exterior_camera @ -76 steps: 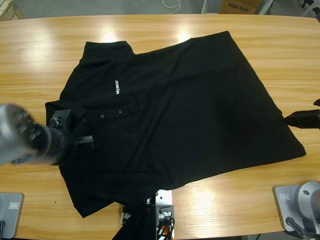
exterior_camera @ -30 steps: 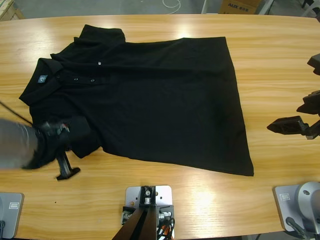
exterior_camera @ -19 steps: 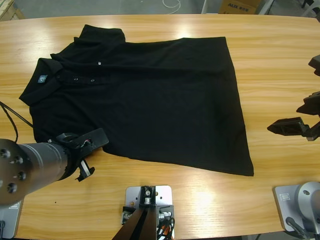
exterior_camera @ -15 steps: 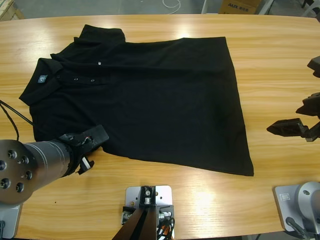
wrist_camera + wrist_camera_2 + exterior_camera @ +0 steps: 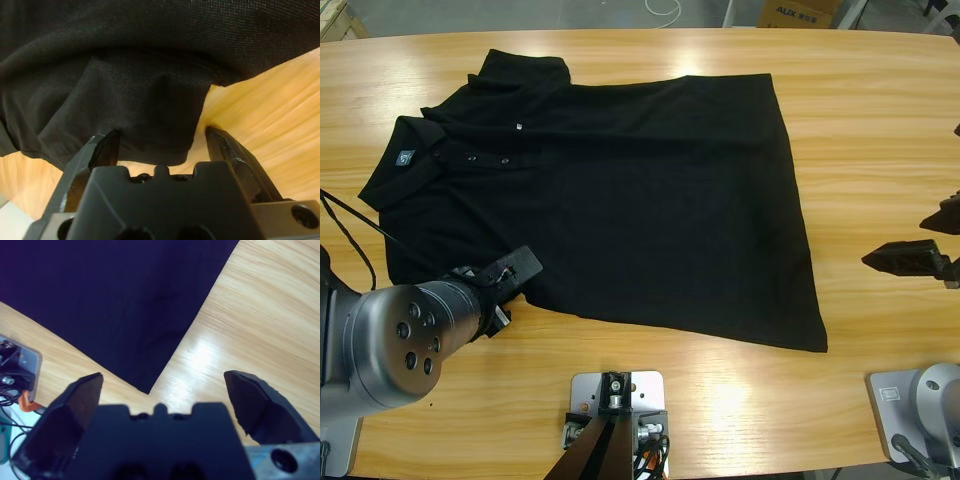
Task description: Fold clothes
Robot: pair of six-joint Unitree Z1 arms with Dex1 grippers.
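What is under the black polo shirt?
The polo shirt lies flat on the wooden table. Whether anything else is beneath it cannot be seen; the fabric covers that area.

A robot-testing workroom is showing: long pale wooden table (image 5: 880, 120), cardboard box (image 5: 798, 12) sitting beyond its far edge.

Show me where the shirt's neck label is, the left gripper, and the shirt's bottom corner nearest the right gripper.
neck label (image 5: 405, 157), high view, middle of the teal patch inside the collar.
left gripper (image 5: 162, 145), left wrist view, midway between its open jaws, over the sleeve edge.
polo shirt (image 5: 817, 345), high view, its hem corner.
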